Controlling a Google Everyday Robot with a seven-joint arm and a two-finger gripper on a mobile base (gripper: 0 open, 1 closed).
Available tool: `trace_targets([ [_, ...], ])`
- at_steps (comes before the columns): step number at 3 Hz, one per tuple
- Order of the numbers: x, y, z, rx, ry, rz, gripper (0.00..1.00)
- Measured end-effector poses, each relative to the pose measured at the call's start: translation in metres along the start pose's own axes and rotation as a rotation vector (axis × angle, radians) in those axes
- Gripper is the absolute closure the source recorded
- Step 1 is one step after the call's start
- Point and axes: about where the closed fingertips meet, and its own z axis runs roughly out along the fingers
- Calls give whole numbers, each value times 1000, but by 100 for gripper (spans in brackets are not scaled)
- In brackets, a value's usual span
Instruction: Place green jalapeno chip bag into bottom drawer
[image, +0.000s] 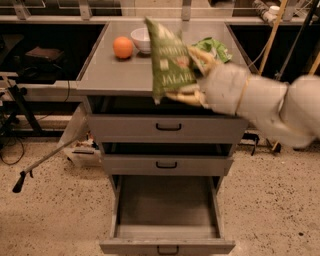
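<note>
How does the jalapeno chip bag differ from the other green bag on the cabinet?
The green jalapeno chip bag hangs roughly upright in the gripper, which is clamped on it above the cabinet's front edge; the other green bag lies on the cabinet top. The jalapeno bag is olive with pale lettering; the other is brighter and crumpled. Both are green bags.
</note>
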Motion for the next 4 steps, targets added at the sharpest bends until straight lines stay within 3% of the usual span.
trace_targets([
  [1,78,77,-67,-33,183,-11,100],
  [2,155,181,-136,-216,436,11,100],
  [3,182,233,-182,-317,546,18,100],
  [4,183,233,-182,-317,544,19,100],
])
